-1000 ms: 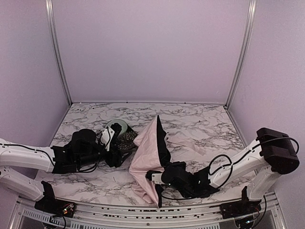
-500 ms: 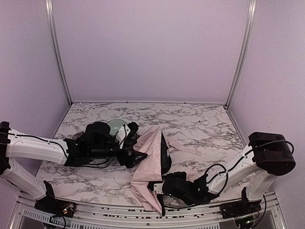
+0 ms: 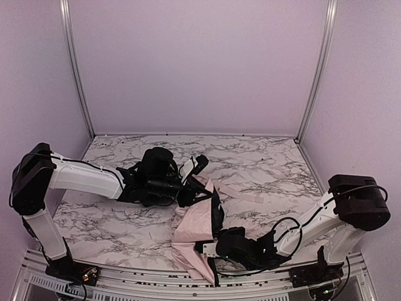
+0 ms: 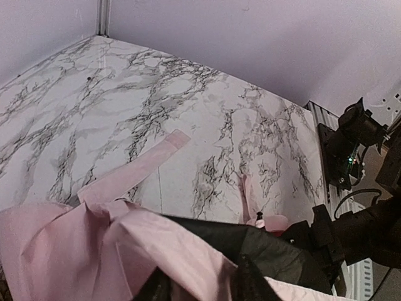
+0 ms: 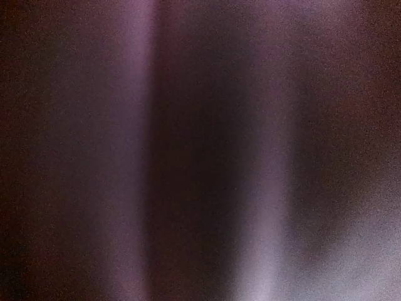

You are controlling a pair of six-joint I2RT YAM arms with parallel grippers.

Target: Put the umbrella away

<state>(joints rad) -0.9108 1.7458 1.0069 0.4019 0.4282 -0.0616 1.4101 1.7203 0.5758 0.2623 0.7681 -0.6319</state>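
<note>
Across the marbled worktop (image 3: 125, 219) the left arm (image 3: 88, 179) is stretched low, left gripper (image 4: 203, 282) closing on crumpled pink umbrella (image 3: 194, 226) fabric; at 6 o'clock, right gripper (image 3: 207, 248) pressed together.

Left arm (image 3: 88, 177) reaches out low, left gripper (image 3: 202, 184) closing on umbrella (image 3: 195, 221) between its fingers (image 4: 248, 283). Right arm (image 3: 304, 224) lies flat, right gripper (image 3: 207, 247) clamped tight, just nearside of the left gripper.

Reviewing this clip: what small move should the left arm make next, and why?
Probably close the left fingers fully on the umbrella. In the left wrist view a pink fold lies between them, and the right arm reaches its near end, so a firm pinch could let the left arm gather the canopy.
</note>
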